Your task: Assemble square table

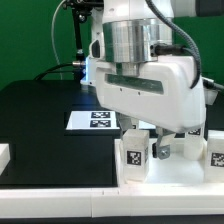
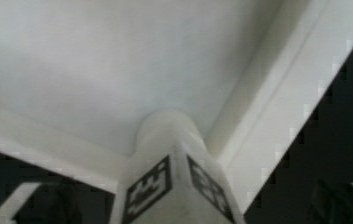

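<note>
The square table's white slab (image 1: 160, 188) lies at the front of the exterior view and fills most of the wrist view (image 2: 102, 70). One tagged white leg (image 2: 166, 165) stands upright on the slab, between my jaws. My gripper (image 2: 169, 214) is open, with dark gaps on both sides of the leg. In the exterior view the gripper (image 1: 158, 140) hangs low over the slab. The tagged leg (image 1: 133, 157) stands between the fingers. Another tagged leg (image 1: 218, 150) stands at the right edge.
The marker board (image 1: 98, 120) lies on the black table behind the slab. A plain white block (image 1: 4, 156) sits at the exterior view's left edge. A green backdrop closes off the far side.
</note>
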You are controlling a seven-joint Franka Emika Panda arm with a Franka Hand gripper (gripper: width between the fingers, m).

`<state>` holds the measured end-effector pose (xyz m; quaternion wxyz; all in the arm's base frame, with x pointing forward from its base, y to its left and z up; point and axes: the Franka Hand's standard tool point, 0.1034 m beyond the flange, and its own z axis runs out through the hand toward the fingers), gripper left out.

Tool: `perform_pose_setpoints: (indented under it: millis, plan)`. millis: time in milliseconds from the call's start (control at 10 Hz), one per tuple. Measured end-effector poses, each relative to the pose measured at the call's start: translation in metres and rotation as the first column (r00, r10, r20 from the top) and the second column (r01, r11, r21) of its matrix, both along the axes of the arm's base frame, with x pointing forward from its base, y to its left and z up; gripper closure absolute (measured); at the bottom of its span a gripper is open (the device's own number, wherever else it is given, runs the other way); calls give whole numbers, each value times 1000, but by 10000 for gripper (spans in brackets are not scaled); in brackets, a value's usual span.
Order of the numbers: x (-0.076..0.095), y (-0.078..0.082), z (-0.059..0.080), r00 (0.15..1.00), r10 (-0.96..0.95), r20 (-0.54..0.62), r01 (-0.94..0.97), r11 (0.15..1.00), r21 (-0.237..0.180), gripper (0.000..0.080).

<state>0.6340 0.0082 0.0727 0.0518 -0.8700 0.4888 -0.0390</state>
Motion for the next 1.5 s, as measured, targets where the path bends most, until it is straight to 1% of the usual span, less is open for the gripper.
perform_pose_setpoints:
  millis: [100,200,300,400,600,700,800,900,1000,1100,1200,1300,1400,1500]
  plan:
    - [2,-1,3,982,188,-13,-188,982,-29,151]
    - [6,-4,8,938,345,-18,-345,937,-54,151]
    - [7,-6,9,885,465,-17,-464,882,-75,151]
    - [6,-6,8,895,446,-17,-446,892,-72,151]
    - [6,-7,8,904,426,-17,-426,902,-70,414]
    - [6,-7,8,924,382,-16,-382,922,-65,414]
    - [6,-9,8,948,318,-17,-318,946,-59,511]
    - [6,-10,7,970,241,-18,-242,969,-52,511]
    - [4,-10,6,996,79,-32,-80,996,-39,511]
    - [3,-8,6,996,-85,-37,84,996,-29,511]
    - [2,-5,6,966,-255,-46,254,967,-18,511]
    - [3,-6,6,919,-391,-45,391,920,-2,511]
    - [3,-6,6,838,-543,-59,545,838,32,511]
    - [3,-6,5,772,-632,-70,636,770,50,511]
